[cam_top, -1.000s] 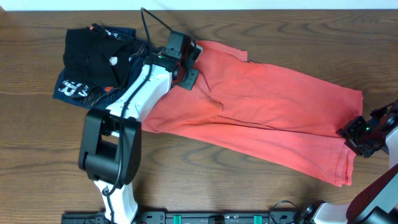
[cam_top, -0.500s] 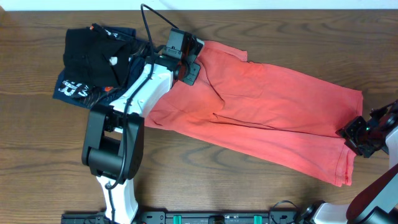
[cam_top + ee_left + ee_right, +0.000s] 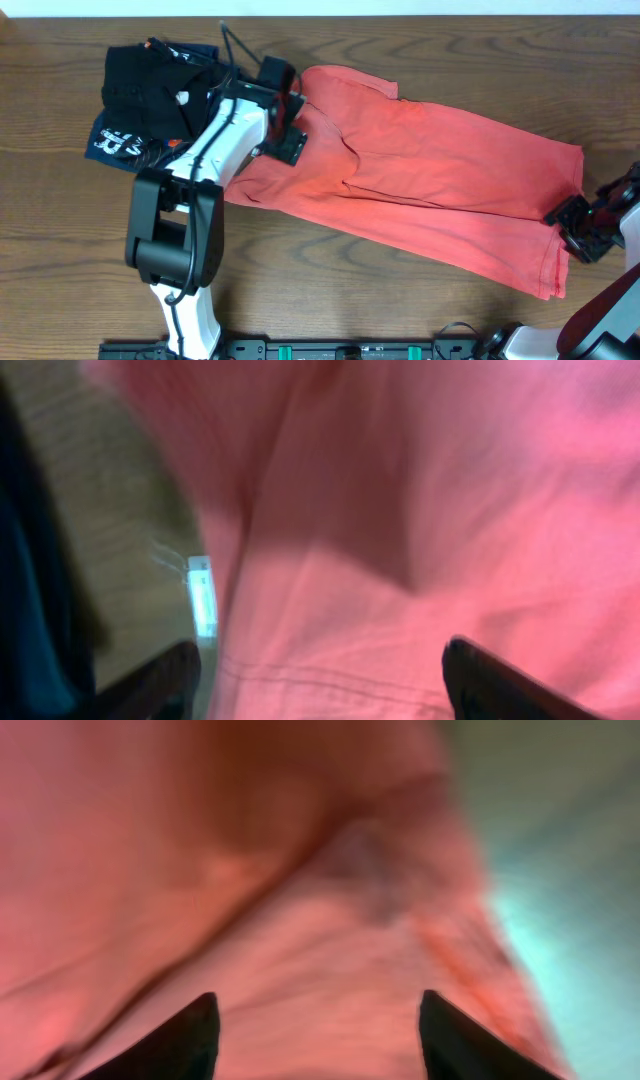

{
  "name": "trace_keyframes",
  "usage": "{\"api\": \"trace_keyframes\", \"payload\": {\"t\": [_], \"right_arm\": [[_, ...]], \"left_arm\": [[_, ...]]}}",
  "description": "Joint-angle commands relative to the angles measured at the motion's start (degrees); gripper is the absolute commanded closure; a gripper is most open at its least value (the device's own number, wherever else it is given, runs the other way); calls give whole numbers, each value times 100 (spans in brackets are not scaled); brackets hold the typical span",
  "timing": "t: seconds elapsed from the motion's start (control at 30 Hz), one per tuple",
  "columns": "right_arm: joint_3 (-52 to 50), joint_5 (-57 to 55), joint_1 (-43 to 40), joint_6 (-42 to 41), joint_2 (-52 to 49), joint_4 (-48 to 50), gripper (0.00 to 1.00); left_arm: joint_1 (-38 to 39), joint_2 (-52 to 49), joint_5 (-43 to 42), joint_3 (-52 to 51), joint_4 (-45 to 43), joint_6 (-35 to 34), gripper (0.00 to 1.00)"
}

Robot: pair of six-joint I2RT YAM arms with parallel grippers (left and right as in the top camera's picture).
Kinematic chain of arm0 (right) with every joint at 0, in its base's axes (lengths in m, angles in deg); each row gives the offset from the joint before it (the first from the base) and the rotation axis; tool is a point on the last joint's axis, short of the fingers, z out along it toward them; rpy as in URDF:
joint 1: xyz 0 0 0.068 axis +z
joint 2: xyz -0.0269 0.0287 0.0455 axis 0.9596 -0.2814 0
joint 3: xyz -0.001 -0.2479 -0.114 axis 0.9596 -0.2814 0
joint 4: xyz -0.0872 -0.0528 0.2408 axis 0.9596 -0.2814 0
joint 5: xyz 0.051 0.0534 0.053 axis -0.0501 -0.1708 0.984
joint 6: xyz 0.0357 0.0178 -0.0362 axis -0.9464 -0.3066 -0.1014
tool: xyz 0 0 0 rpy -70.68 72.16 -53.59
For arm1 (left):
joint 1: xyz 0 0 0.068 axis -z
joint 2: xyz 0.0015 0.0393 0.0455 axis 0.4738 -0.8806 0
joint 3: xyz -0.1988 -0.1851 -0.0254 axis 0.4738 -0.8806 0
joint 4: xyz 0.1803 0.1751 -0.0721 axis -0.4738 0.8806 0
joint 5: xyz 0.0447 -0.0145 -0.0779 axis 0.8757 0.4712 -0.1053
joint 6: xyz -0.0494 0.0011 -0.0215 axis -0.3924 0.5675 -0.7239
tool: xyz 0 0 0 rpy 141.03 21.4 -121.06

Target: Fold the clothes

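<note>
The clothes, a coral-red T-shirt (image 3: 440,180), lie folded into a long band running diagonally from upper left to lower right across the table. My left gripper (image 3: 288,118) hovers open over the shirt's upper-left end. In the left wrist view its fingers (image 3: 165,682) stand wide apart above red cloth (image 3: 400,510), with a white tag (image 3: 203,597) at the cloth's edge. My right gripper (image 3: 572,225) sits at the shirt's right edge near the lower corner. Seen from the right wrist, its fingers (image 3: 185,1040) are spread over the cloth (image 3: 300,900), with nothing pinched.
A folded black garment (image 3: 145,85) lies on a folded navy garment with white lettering (image 3: 120,142) at the back left, just beside the left arm (image 3: 215,150). Bare wooden table (image 3: 400,310) surrounds the shirt.
The left gripper has opened, let go of the shirt's upper-left end and shifted slightly down and left. The right gripper's jaws have spread wider and it has edged outward.
</note>
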Motion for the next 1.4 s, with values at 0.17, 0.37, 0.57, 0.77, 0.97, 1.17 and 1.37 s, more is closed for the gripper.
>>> {"api": "trace_keyframes", "payload": {"t": [0.17,0.37,0.57,0.77,0.97,1.17,1.37], "right_arm": [[-295,-951,-155,-577,83,-74,37],[-1237,-297,-155,-560,83,940,42],[-1427,-243,-181,-551,85,1233,92],[-881,-538,-354,-555,87,807,99],[-216,-1344,-461,-748,90,205,99],[-175,-990,-466,-597,90,151,57],[-260,-986,-463,-603,90,-295,50]], "left_arm": [[-549,236,127,-74,802,-654,20],[-643,234,109,-553,785,-813,20],[-643,229,114,-909,765,-887,62],[-660,229,144,-920,761,-885,94],[-734,229,181,-920,739,-883,94],[-811,229,177,-920,737,-887,94],[-811,229,129,-920,734,-892,87]]}}
